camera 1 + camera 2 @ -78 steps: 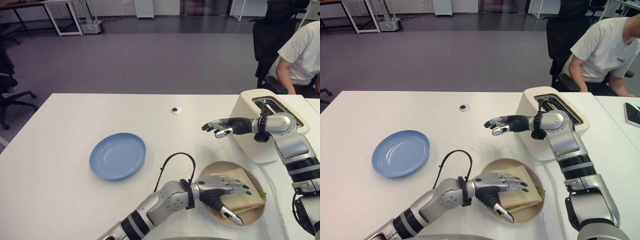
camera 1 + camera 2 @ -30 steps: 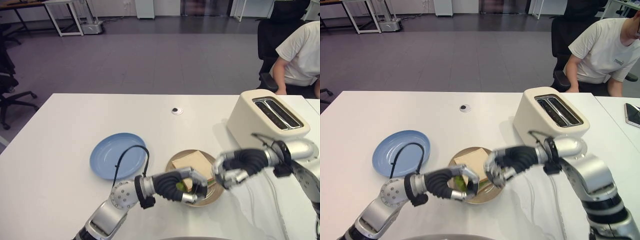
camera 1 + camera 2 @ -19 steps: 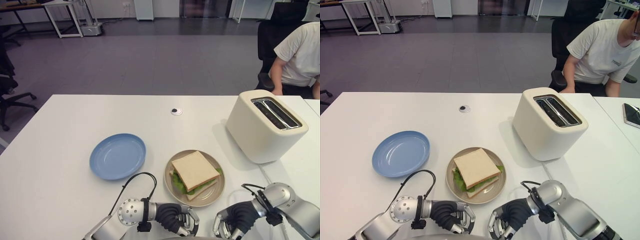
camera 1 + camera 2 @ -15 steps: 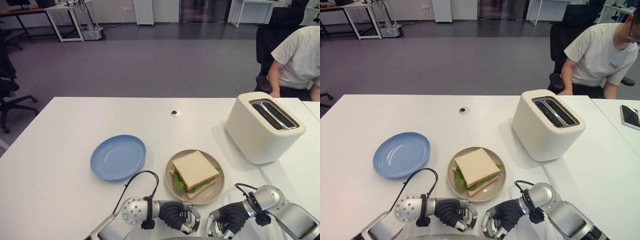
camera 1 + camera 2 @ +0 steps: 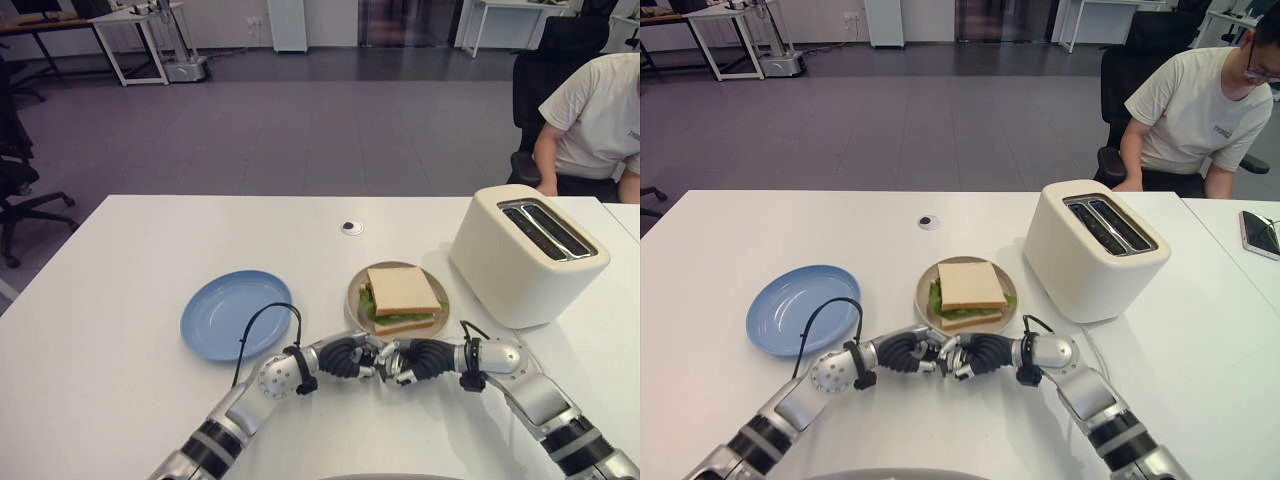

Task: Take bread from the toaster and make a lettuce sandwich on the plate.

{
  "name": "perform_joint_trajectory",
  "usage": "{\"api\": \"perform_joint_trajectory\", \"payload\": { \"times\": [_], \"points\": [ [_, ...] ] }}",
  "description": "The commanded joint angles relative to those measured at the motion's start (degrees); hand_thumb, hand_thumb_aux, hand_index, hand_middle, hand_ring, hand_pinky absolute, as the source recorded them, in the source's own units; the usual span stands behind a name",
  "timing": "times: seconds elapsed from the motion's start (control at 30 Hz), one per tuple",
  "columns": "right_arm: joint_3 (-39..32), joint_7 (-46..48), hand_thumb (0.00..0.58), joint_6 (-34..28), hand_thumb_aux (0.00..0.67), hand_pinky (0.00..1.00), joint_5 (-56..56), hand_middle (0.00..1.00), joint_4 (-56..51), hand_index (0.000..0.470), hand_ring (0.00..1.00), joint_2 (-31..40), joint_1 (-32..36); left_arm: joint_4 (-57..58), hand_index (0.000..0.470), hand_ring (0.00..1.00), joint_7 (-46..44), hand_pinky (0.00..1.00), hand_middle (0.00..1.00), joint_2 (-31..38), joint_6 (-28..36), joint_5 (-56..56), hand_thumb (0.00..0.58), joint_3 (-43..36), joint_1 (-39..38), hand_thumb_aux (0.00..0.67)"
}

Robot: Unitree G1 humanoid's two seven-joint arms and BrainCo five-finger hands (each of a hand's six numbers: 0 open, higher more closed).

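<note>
A sandwich point(image 5: 403, 294) of two bread slices with green lettuce between them lies on a tan plate point(image 5: 351, 303) in the middle of the white table. The cream toaster point(image 5: 525, 255) stands just right of the plate, its two slots dark. My left hand point(image 5: 345, 357) and right hand point(image 5: 415, 360) are moving forward just over the table, right at the plate's near rim. Both have their fingers curled, knuckles almost meeting, with nothing seen inside either. I cannot tell whether they touch the rim.
An empty blue plate point(image 5: 236, 314) lies left of the tan plate. A small black round fitting point(image 5: 347, 227) sits in the tabletop further back. A phone point(image 5: 1260, 232) lies on the neighbouring table at the far right.
Both hands have come forward from the table's near edge to the tan plate's front rim. The plate with the sandwich now lies further back, closer to the toaster, and is turned.
</note>
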State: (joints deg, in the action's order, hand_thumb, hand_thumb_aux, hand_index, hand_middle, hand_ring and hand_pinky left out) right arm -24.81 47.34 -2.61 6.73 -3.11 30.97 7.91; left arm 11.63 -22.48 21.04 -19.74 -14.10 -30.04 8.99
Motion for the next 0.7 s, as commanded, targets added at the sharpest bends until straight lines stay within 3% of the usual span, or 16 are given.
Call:
{"api": "perform_joint_trajectory", "payload": {
  "times": [0.03,0.2,0.33,0.43,0.47,0.5,0.53,0.57,0.6,0.63,0.67,0.7],
  "points": [
    [-1.8,-8.6,0.58,-2.7,0.67,1.0,-9.0,1.0,-19.0,0.47,1.0,-3.6,0.5,19.8,0.47,0.69,3.1,0.69,0.69,-7.0,-5.2,-3.1,0.58,-1.9,5.4,0.67],
    [-2.4,-14.1,0.58,2.9,0.67,1.0,-11.9,1.0,-32.4,0.47,1.0,-6.8,8.3,38.0,0.47,0.69,8.9,0.69,0.69,-13.6,-10.7,-3.6,0.58,0.1,14.4,0.67],
    [-1.5,-19.2,0.58,7.2,0.67,1.0,-12.7,1.0,-44.8,0.47,1.0,-10.9,15.9,51.1,0.47,0.67,13.8,0.67,0.67,-18.4,-11.6,-2.9,0.58,3.0,21.0,0.67],
    [-0.9,-16.3,0.58,8.4,0.67,1.0,-10.9,1.0,-42.1,0.47,1.0,-10.0,15.0,50.1,0.47,0.65,7.3,0.65,0.65,-19.9,-14.7,1.4,0.58,4.9,21.6,0.67],
    [-0.7,-12.5,0.58,7.3,0.67,1.0,-8.9,1.0,-36.0,0.47,1.0,-8.0,12.6,45.7,0.47,0.56,0.7,0.56,0.56,-19.7,-13.5,5.9,0.58,5.7,20.0,0.67],
    [0.4,-8.2,0.58,4.3,0.67,0.96,-4.1,0.96,-26.2,0.47,0.96,-5.7,9.2,38.2,0.47,0.12,-5.0,0.12,0.12,-18.3,-11.0,11.0,0.58,6.0,17.5,0.67],
    [2.1,-4.3,0.572,0.7,0.594,0.86,2.3,0.86,-14.7,0.417,0.86,-2.9,5.5,27.8,0.47,0.0,-9.7,0.0,0.0,-16.1,-7.1,17.3,0.58,6.1,14.2,0.67],
    [4.3,-2.4,0.494,-2.2,0.413,0.73,8.3,0.73,-4.7,0.289,0.73,-0.7,2.6,17.7,0.47,0.0,-11.9,0.0,0.0,-14.0,-3.6,22.8,0.58,6.6,11.2,0.67],
    [7.5,-3.0,0.395,-5.6,0.292,0.65,14.6,0.65,4.0,0.205,0.65,0.1,0.7,6.6,0.47,0.0,-11.3,0.0,0.0,-11.8,-0.9,28.2,0.58,8.0,8.1,0.67],
    [11.0,-6.0,0.0,-8.2,0.0,0.51,18.5,0.51,10.0,0.0,0.51,-0.3,0.2,-4.0,0.275,0.0,-8.2,0.0,0.0,-11.1,2.0,33.1,0.48,10.9,5.0,0.391],
    [14.1,-9.6,0.0,-10.2,0.0,0.2,21.1,0.2,13.8,0.0,0.2,-1.5,0.2,-11.9,0.041,0.0,-4.1,0.0,0.0,-11.1,3.6,34.1,0.096,13.8,2.6,0.058],
    [16.6,-13.8,0.0,-11.4,0.0,0.0,21.5,0.0,17.0,0.0,0.0,-2.9,-0.3,-18.4,0.0,0.0,0.2,0.0,0.0,-11.6,5.9,35.2,0.0,16.5,0.8,0.0]
  ]
}}
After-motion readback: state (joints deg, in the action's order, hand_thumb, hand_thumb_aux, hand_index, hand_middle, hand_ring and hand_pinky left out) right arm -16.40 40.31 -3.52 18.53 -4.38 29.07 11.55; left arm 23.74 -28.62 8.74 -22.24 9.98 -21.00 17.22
